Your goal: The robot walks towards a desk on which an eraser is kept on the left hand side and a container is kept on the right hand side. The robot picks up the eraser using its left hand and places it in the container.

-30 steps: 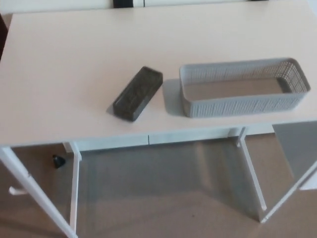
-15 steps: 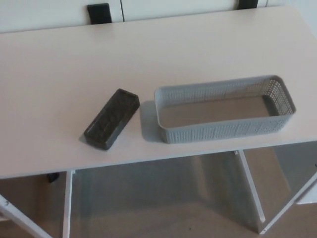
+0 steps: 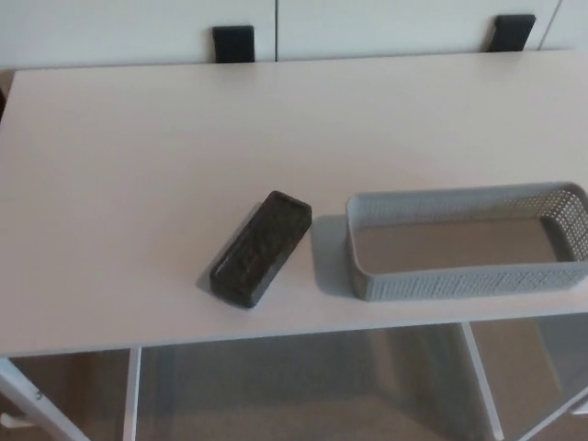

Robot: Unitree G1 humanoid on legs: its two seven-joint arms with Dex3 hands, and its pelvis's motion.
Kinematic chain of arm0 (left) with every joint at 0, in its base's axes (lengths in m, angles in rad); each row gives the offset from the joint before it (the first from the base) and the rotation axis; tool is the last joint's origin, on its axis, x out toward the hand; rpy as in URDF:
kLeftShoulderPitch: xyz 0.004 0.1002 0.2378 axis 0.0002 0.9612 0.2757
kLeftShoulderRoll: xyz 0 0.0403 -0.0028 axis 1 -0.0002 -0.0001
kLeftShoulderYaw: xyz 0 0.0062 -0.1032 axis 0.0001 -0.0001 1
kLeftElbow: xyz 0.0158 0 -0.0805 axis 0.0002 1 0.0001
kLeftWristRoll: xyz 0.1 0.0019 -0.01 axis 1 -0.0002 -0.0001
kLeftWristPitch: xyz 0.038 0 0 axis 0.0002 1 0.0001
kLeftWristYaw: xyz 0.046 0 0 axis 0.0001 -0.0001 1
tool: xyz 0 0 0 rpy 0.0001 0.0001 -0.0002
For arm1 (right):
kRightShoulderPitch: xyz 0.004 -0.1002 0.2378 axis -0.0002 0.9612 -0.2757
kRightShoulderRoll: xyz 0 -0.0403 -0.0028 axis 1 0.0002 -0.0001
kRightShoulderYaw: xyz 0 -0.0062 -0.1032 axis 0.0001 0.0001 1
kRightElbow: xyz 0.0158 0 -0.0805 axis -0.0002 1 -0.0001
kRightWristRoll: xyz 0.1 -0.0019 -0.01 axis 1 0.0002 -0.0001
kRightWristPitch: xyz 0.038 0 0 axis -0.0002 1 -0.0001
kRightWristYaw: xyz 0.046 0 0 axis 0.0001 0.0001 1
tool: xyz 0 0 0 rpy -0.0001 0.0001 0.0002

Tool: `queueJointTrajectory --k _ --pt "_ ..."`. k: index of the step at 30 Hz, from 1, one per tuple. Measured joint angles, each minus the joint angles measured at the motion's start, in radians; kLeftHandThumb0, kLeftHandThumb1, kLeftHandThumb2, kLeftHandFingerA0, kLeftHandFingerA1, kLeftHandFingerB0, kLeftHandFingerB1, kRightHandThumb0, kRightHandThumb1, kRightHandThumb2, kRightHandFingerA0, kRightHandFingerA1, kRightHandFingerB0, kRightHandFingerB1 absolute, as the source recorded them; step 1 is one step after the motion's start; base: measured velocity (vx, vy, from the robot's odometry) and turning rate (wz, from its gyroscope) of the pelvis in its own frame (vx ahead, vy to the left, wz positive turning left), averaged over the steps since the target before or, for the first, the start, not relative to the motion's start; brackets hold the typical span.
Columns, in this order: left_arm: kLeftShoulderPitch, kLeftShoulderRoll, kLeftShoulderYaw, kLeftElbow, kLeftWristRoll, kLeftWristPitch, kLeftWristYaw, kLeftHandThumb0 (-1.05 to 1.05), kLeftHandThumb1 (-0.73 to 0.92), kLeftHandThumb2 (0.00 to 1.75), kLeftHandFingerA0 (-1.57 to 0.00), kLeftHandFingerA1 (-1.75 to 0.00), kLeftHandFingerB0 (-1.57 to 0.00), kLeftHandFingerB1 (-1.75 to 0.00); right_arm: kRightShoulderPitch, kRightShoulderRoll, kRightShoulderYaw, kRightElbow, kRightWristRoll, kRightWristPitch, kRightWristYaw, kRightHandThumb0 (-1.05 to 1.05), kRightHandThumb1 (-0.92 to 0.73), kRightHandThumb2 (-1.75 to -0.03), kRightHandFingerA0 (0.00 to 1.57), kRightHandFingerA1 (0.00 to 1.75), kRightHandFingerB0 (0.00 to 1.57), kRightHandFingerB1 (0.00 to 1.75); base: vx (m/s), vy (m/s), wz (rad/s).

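We see a white desk (image 3: 138, 184) filling most of the head view, w/ its near edge running across the lower part of the frame. On it lies the eraser (image 3: 261, 247), a dark oblong block, flat on the desktop and set diagonally: its near end points toward lower left, its far end toward upper right. It sits close to the desk's front edge, roughly mid-frame.

Just to the right of it is the container (image 3: 469, 280), a grey perforated basket, long side running left-right, also near the front edge. Its right end is cut by the frame edge. Eraser and container are near each other but apart; a strip of bare desktop shows between them. The container's inside looks bare, though the far-right corner is out of view, so we can't vouch for that bit.

Neither robot hand nor any arm shows, so we cannot tell how the fingers stand or whether they hold anything.

Behind the desk, two dark blocks (image 3: 233, 42) stand against a pale wall, one left of centre, one at upper right. Below the desktop, white desk legs (image 3: 131, 395) and a brownish floor show.
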Motion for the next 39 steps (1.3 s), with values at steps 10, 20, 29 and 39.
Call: queueJointTrajectory --k 10,20,29,39 --pt "0.005 -0.006 -0.013 -0.011 0.018 -0.019 0.013 -0.57 0.29 0.99 -0.75 -0.93 -0.54 -0.79 -0.005 -0.013 0.003 0.015 -0.012 -0.003 -0.012 -0.41 -0.53 -0.8 0.65 0.61 0.45 0.52 0.03 -0.111 -0.04" --pt "0.011 0.01 -0.02 -0.013 0.031 -0.031 0.023 -0.57 0.29 0.98 -0.78 -0.93 -0.55 -0.79 -0.001 -0.003 0.012 0.017 -0.017 -0.01 -0.016 -0.35 -0.63 -0.59 0.7 0.49 0.49 0.41 -0.03 0.204 0.0" --pt "0.013 0.006 -0.023 -0.016 0.035 -0.032 0.027 -0.57 0.3 0.99 -0.79 -0.92 -0.55 -0.79 -0.011 -0.007 0.026 0.022 -0.03 -0.015 -0.032 -0.41 -0.53 -0.8 0.67 0.62 0.46 0.53 0.0 -0.053 0.06" --pt "0.02 0.005 -0.034 -0.028 0.038 -0.033 0.032 -0.64 0.35 0.86 -0.79 -0.97 -0.54 -0.84 -0.011 -0.01 0.034 0.03 -0.032 -0.015 -0.039 -0.34 -0.64 -0.59 0.74 0.53 0.52 0.42 -0.01 -0.037 0.0"
